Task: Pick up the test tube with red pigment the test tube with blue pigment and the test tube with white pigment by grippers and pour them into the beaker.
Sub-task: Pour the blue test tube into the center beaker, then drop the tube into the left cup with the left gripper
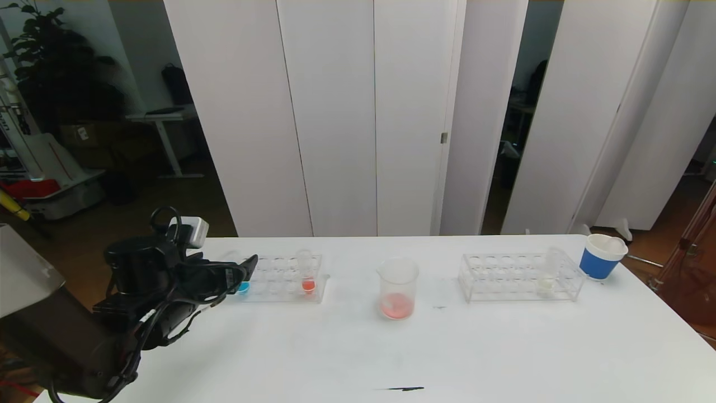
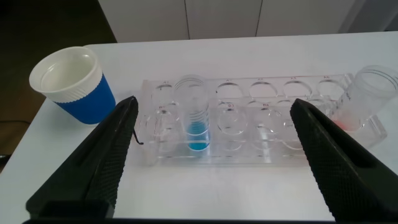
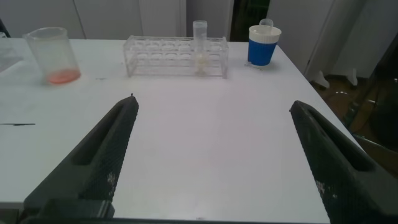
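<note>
While the left pincer (image 1: 246, 274) hovers just in front of the left-hand clear rack (image 1: 282, 280), its fingers stand spread wide with nothing between them. In the left wrist view that pincer (image 2: 211, 155) frames the tube with blue liquid (image 2: 196, 121), which stands upright in a slot near the rack's end (image 2: 249, 134); the fingers (image 2: 106, 155) are apart from the tube and not touching it. A blue-banded white cup (image 2: 71, 84) sits beside that end of the rack. Farther along the same rack stands a tube with red-orange liquid (image 1: 307, 274).

At the middle of the white counter (image 1: 358, 347) the beaker (image 1: 397, 288) stands upright, with a little pink-red liquid at its bottom.

On the right side, a second clear rack (image 1: 520, 275) holds the tube with pale cream liquid (image 1: 547, 274), upright near its right end. Another blue-banded cup (image 1: 601, 256) stands beyond it, near the counter's corner.

From its own wrist view, the right pincer (image 3: 211, 155) is low over bare counter, well apart from that rack, fingers released and wide, holding nothing.
</note>
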Available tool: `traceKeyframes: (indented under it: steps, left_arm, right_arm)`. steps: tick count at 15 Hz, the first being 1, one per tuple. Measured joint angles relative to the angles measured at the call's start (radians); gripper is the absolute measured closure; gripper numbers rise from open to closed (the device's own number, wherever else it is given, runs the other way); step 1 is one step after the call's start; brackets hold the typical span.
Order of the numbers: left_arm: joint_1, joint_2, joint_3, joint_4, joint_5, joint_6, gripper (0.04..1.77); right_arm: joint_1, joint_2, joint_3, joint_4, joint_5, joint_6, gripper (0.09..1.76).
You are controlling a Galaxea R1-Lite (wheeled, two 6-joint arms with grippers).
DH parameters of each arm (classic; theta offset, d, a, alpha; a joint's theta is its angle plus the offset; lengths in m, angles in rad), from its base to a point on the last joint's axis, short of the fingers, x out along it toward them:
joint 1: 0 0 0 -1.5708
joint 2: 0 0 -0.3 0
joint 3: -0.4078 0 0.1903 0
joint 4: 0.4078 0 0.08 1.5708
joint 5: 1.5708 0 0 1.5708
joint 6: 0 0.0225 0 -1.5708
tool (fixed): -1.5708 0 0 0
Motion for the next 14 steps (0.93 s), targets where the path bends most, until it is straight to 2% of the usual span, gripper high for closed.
traceKeyframes:
  steps: [6,14]
  left_arm:
    - [0.005,0.143,-0.104,-0.062,0.058,-0.011,0.06]
    - [0.042,0.211,-0.159,-0.065,0.059,-0.02,0.06]
  right_arm:
    - [0.0,0.0,0.0,0.0,0.0,0.0,0.1]
    - [0.0,0.0,0.0,0.0,0.0,0.0,0.1]
